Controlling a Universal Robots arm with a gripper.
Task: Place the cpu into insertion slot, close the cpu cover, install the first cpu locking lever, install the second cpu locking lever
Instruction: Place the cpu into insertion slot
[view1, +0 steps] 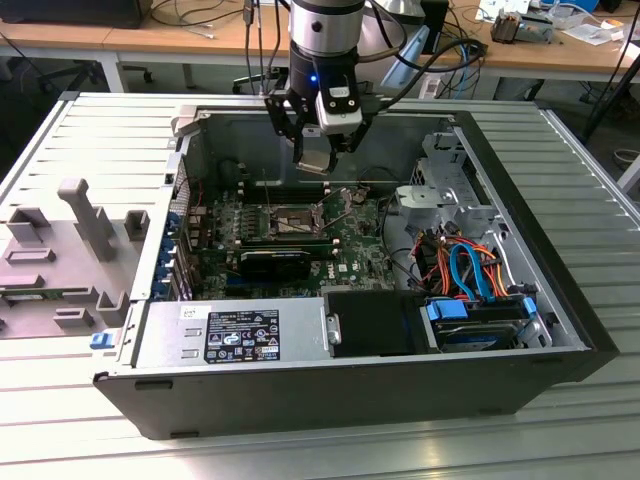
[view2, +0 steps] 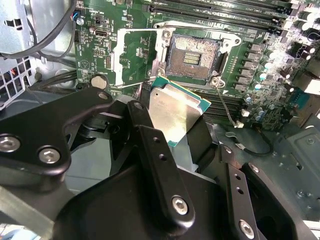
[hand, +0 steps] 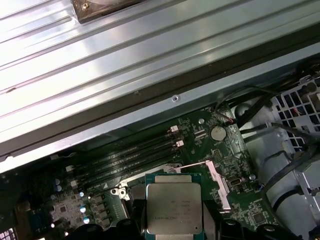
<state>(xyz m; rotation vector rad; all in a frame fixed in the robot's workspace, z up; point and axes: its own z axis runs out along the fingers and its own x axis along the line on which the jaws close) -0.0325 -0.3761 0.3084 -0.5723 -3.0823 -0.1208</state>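
Note:
My gripper (view1: 312, 158) hangs inside the open computer case, shut on the cpu (view1: 313, 163), a flat square chip with a silver-grey top. In both wrist views the cpu (view2: 175, 112) (hand: 172, 210) sits between the black fingers (view2: 150, 145), held above the green board. The insertion slot (view2: 195, 54) (view1: 283, 222) is a dark square socket that lies bare a little beyond the chip. The cpu cover (view2: 134, 55), a silvery frame with a square window, is swung open beside the socket. A thin wire lever (view2: 226, 102) stands loose by the socket's corner.
Long black memory slots (hand: 135, 155) run beside the socket. A black card (view1: 270, 262) lies in front of it. A metal drive cage with orange and blue cables (view1: 470, 270) fills the exterior view's right, a power supply (view1: 230, 335) the front. A grey fixture (view1: 70, 240) sits outside the case.

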